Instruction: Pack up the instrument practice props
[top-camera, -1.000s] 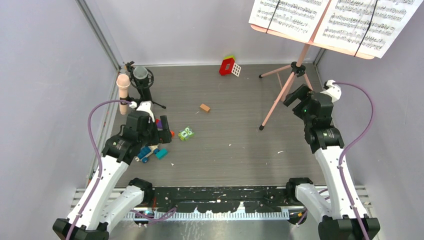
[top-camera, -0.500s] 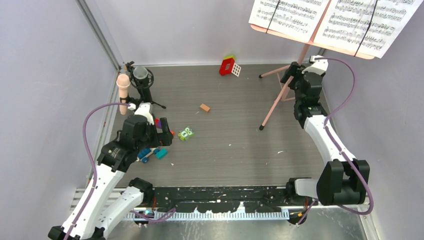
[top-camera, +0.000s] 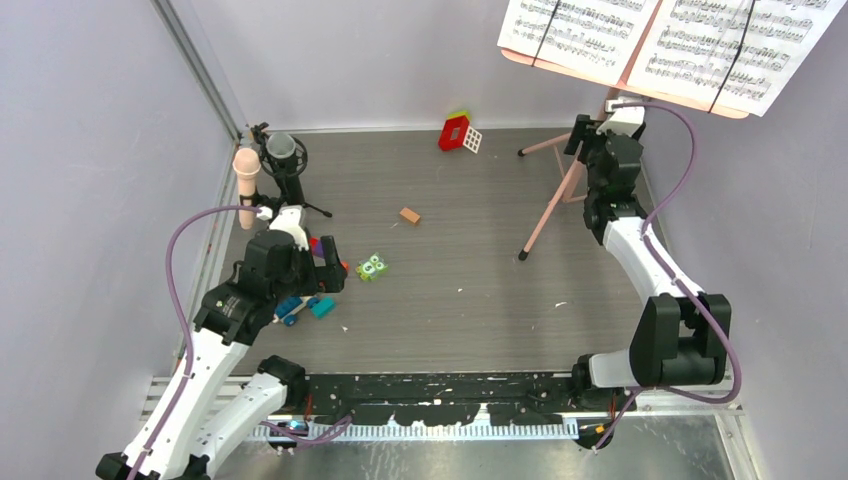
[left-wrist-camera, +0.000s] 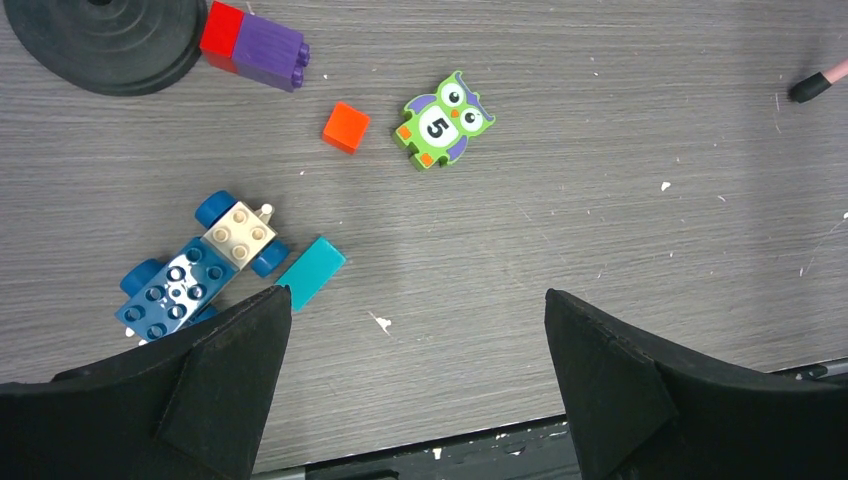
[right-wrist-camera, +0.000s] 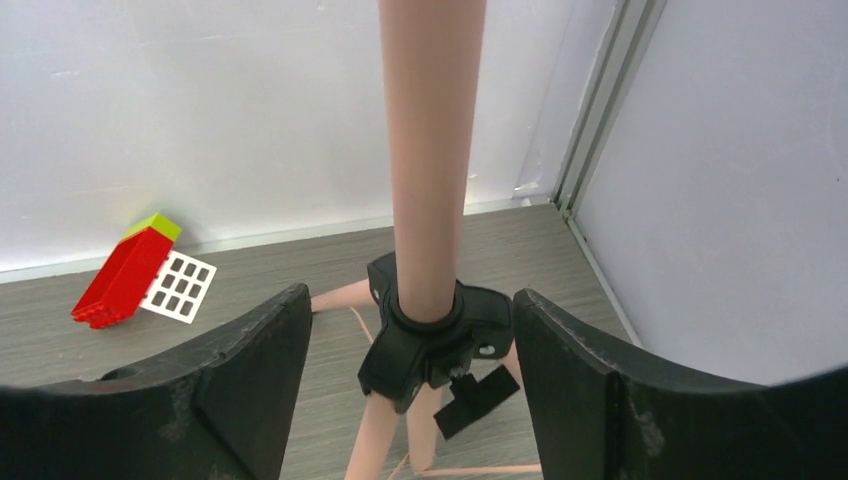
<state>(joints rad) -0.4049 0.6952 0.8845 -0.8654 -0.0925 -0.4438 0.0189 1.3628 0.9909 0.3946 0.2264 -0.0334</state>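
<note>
Right gripper (right-wrist-camera: 405, 305) newly astride smooth round pink music stand pole (right-wrist-camera: 430, 150)

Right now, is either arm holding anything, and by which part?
Nothing yet. The right gripper straddles the music stand's pole, not touching it; the left gripper is open and empty.
</note>
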